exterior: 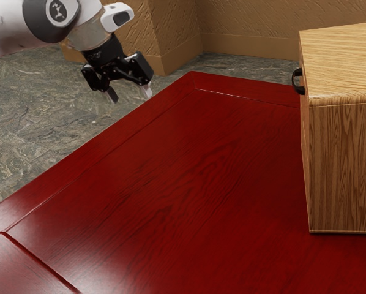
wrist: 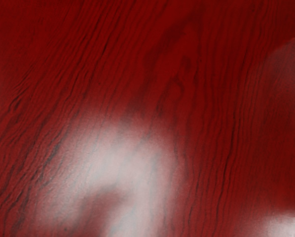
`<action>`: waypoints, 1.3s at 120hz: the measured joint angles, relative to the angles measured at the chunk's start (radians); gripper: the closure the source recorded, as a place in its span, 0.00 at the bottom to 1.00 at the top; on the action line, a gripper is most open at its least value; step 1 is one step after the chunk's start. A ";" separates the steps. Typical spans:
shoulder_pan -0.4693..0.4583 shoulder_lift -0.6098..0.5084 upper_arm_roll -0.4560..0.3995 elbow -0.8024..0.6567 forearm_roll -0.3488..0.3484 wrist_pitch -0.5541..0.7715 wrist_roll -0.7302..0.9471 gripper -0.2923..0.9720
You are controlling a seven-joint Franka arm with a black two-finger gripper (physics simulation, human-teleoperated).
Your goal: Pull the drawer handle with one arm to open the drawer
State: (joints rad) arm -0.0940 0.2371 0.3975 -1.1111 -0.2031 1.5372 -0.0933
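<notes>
**As things stand now: nothing gripped, nothing touched**

Biggest item is the dark red polished wooden table, which takes up most of the exterior view and has a raised border strip along its far edges. The wrist view looks onto the same red grain, with pale glare patches on it. Beyond the table is a grey-green stone floor, with tan rough walls behind.

The light oak box cabinet stands on the table at the exterior view's right, cut off by the frame edge. Its front faces the exterior view's left and is seen edge-on, so I can't tell how far out the drawer is.

The white-and-grey arm comes in at upper left. The black two-finger gripper hangs in the air near the table's far border, tips down and spread wide with nothing between them, well apart from the cabinet.

The small black loop drawer handle sticks out of the cabinet front near its top, on the side facing the gripper.
</notes>
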 joint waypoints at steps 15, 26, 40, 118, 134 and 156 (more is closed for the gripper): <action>0.020 0.135 -0.136 0.145 -0.086 0.074 -0.019 0.23; 0.012 0.205 -0.198 0.214 -0.063 0.115 -0.033 0.23; 0.058 0.303 -0.357 0.273 -0.039 0.288 -0.050 0.23; 0.092 0.394 -0.507 0.253 -0.097 0.659 -0.187 0.23; 0.089 0.396 -0.508 0.252 -0.070 0.626 -0.186 0.23; 0.083 0.404 -0.512 0.261 -0.066 0.606 -0.183 0.23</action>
State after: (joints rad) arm -0.0112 0.6412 -0.1146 -0.8504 -0.2694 2.1429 -0.2765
